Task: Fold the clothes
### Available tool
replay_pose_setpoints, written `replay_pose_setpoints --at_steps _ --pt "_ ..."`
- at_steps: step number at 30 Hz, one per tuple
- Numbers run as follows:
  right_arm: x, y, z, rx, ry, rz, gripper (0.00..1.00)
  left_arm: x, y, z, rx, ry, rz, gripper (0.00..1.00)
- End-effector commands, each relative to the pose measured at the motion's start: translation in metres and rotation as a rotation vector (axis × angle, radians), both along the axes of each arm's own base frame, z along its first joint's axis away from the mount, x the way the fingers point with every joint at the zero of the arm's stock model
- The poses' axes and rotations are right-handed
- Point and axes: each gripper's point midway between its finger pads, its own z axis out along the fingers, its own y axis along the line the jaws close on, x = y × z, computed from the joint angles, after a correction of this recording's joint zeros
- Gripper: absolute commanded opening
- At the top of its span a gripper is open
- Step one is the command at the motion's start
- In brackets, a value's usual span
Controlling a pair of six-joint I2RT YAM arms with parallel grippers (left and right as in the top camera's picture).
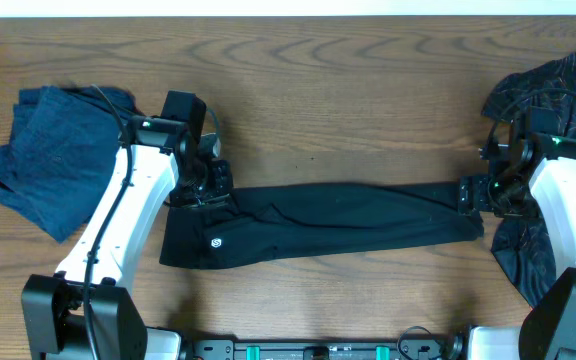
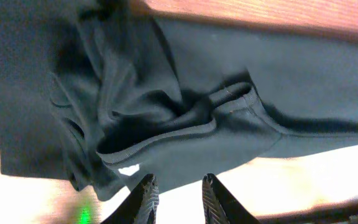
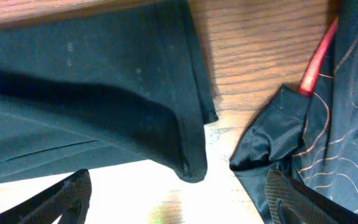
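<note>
Clothes lie in three places on the wooden table. At the far left a dark blue garment sits crumpled in a loose heap, partly under the left arm's cables. Just beside it, the left gripper is well above the bunched, creased left end of the black shirt. In the left wrist view its fingers stand only narrowly apart, and no cloth shows pinched between them; the folds lie well below the tips. The shirt stretches as a long, flat band across the middle of the table, wider at the left, where a small white ring logo faces up near the front edge. At the band's right end the right gripper is spread wide. The right wrist view shows its fingers far apart with the shirt's hemmed corner in front of them, lying loose on the wood. At the far right a swirl-patterned garment is piled beside and under the right arm, close to the shirt's end but apart from it, with a red strip showing along its edge.
</note>
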Motion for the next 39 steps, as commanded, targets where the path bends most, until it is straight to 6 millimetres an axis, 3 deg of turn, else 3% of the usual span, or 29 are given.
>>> replay_pose_setpoints --at_steps 1,7,12,24,32,37,39 --pt "0.001 0.006 0.004 0.024 -0.022 0.045 0.88 0.0 0.021 -0.013 0.126 0.004 0.091 0.27" --pt "0.001 0.006 0.004 0.024 -0.022 0.045 0.88 0.023 0.019 -0.032 0.118 -0.076 0.1 0.31" --pt "0.001 0.006 0.004 0.024 -0.021 0.045 0.88 0.041 0.029 -0.045 0.182 -0.117 0.111 0.31" --pt "0.001 0.006 0.004 0.024 -0.022 0.045 0.89 0.037 0.034 -0.073 0.225 -0.034 0.103 0.31" --pt "0.001 0.006 0.004 0.024 -0.022 0.045 0.88 0.037 0.034 -0.073 0.224 -0.034 0.103 0.06" --pt "0.001 0.006 0.004 0.024 -0.022 0.045 0.89 0.041 0.036 -0.073 0.235 -0.052 0.108 0.06" --pt "0.001 0.006 0.004 0.024 -0.022 0.045 0.89 0.046 0.046 -0.072 0.275 -0.069 0.166 0.06"
